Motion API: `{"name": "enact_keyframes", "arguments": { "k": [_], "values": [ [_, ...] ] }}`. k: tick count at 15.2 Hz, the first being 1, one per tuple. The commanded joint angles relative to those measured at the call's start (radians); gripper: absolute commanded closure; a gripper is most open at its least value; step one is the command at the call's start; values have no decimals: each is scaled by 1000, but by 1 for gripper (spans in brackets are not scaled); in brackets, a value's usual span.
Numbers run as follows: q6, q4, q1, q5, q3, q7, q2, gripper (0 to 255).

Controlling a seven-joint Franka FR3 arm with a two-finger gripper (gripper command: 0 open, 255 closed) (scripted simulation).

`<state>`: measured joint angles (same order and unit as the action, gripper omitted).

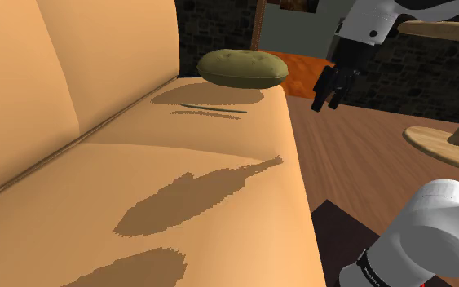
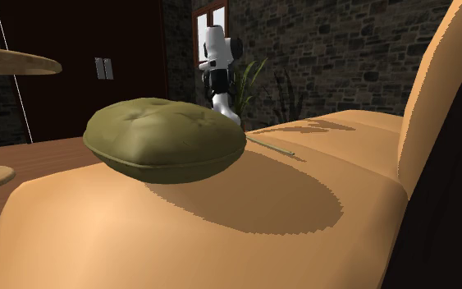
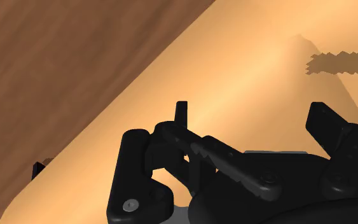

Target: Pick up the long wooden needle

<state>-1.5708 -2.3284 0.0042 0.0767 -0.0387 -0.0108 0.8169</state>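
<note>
The long needle (image 1: 211, 107) is a thin dark sliver lying flat on the tan sofa seat (image 1: 219, 163), just in front of an olive-green cushion (image 1: 244, 68). In the second exterior view the needle (image 2: 274, 148) lies on the seat behind the cushion (image 2: 165, 139). My black gripper (image 1: 328, 99) hangs in the air past the seat's outer edge, over the wooden floor, to the shoulder view's right of the cushion and needle. Its fingers (image 3: 136, 181) stand apart with nothing between them. The wrist view looks down on the sofa's edge (image 3: 234, 83) and the floor (image 3: 56, 57).
A round wooden side table (image 1: 447, 139) with an upper top (image 1: 439, 31) stands on the floor at the shoulder view's right. My dark stand (image 1: 342, 236) is at the lower right. Sofa backrest (image 1: 56, 65) rises on the left. A stone wall and a plant (image 2: 258, 78) lie behind.
</note>
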Motion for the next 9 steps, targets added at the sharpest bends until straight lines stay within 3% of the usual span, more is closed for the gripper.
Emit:
{"name": "enact_keyframes", "arguments": {
  "k": [1,9],
  "values": [
    [0,0,0,0,0,0,0,0],
    [-77,229,64,-38,19,129,-352,0]
  ]
}}
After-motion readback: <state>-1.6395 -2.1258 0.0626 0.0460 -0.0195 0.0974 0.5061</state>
